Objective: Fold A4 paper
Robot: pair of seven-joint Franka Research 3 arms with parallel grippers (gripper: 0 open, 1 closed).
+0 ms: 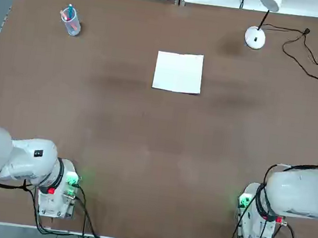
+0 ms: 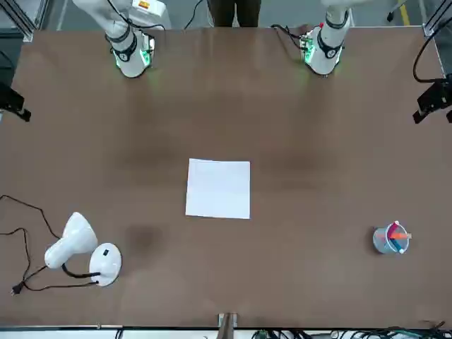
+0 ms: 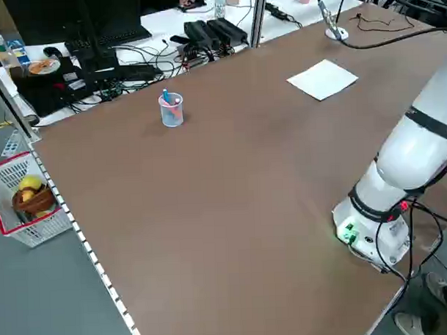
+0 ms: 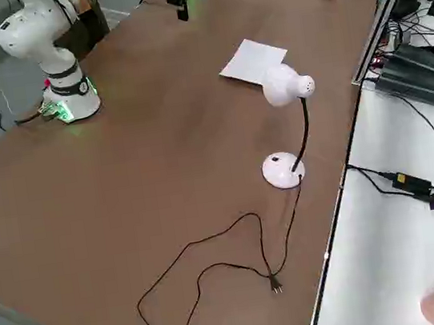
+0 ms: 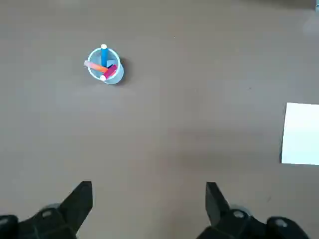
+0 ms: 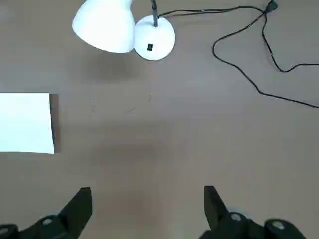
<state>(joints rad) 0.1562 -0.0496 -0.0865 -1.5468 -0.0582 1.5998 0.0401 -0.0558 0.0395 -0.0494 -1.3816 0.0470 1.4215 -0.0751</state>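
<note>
The A4 paper (image 1: 178, 73) lies flat on the bench (image 1: 143, 152), beyond the arm bases and between the two sides; its longer axis seems to run side to side. The left claw (image 5: 148, 196) hangs out on the left, so the sheet lies inward, to its right; the right claw (image 6: 148, 196) hangs out on the right, with the sheet to its left; both are released and empty, and I cannot tell which is nearer. The right wrist view shows the desk lamp (image 6: 154, 40), absent from the left wrist view, which instead shows the marker cup (image 5: 119, 73).
</note>
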